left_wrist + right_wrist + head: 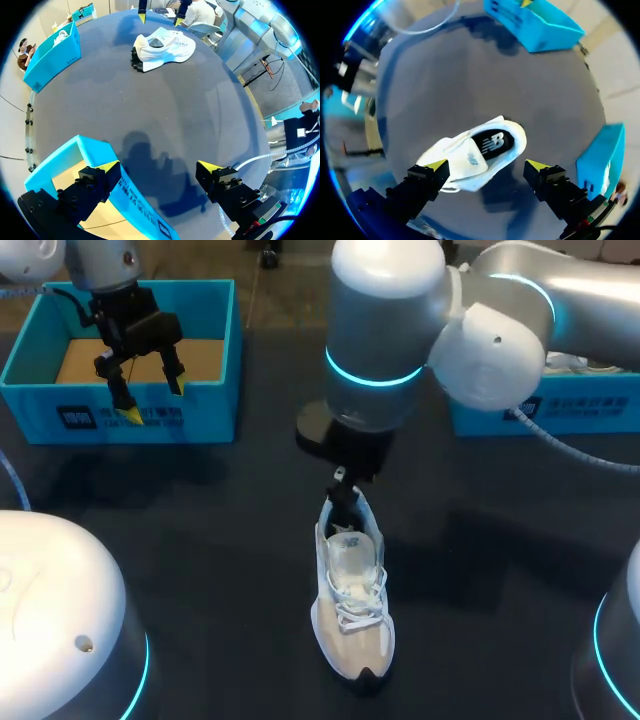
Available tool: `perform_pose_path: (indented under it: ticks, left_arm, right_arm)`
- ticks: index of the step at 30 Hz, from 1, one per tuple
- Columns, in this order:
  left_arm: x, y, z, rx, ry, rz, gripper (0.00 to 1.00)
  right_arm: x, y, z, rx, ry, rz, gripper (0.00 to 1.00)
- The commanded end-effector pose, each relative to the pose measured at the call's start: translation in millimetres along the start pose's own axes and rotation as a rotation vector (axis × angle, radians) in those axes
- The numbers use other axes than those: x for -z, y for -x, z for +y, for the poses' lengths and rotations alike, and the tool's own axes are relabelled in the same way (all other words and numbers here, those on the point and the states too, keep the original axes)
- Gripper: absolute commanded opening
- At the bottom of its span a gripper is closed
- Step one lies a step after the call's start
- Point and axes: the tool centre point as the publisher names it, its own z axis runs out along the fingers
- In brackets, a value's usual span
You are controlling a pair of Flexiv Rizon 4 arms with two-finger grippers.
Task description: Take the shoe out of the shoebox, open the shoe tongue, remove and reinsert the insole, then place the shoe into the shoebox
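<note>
Dark table (200,540): white shoe (352,600) upright mid-table. Our right pincer (487,165) spread above its heel; our left pincer (154,398) spread over blue shoebox (215,360).

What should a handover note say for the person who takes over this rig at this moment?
Left gripper: open, empty, over the front wall of the shoebox.
Right gripper: open, holding nothing, above the heel end of the shoe.
Shoe: upright on the table, out of the box; the insole lies inside it.
Done: shoe taken out. Whether the insole step is done cannot be told.
Left: at least placing the shoe into the shoebox.
</note>
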Motion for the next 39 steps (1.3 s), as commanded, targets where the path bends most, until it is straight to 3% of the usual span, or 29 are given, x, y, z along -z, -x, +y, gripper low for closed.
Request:
perform_pose_path:
  ticks: [1, 24, 33, 37, 39]
  left_arm:
    - [0.7, 0.2, 0.4, -0.001, 0.002, 0.002, 1.00]
    - [0.7, 0.2, 0.4, -0.001, 0.002, 0.002, 1.00]
    - [0.7, 0.2, 0.4, -0.001, 0.002, 0.002, 1.00]
    - [0.7, 0.2, 0.4, -0.001, 0.002, 0.002, 1.00]
    - [0.7, 0.2, 0.4, -0.001, 0.002, 0.002, 1.00]
  right_arm:
    - [-7.4, 8.4, 4.0, 0.310, -0.001, -0.004, 1.00]
    - [-40.9, 38.2, 26.4, 0.408, -0.009, -0.046, 1.00]
    - [-81.2, 65.5, 32.6, 0.453, 0.009, -0.030, 1.00]
    - [-92.9, 72.6, 32.0, 0.461, 0.019, -0.013, 0.80]
    - [-96.5, 73.6, 31.9, 0.462, 0.018, -0.009, 0.76]
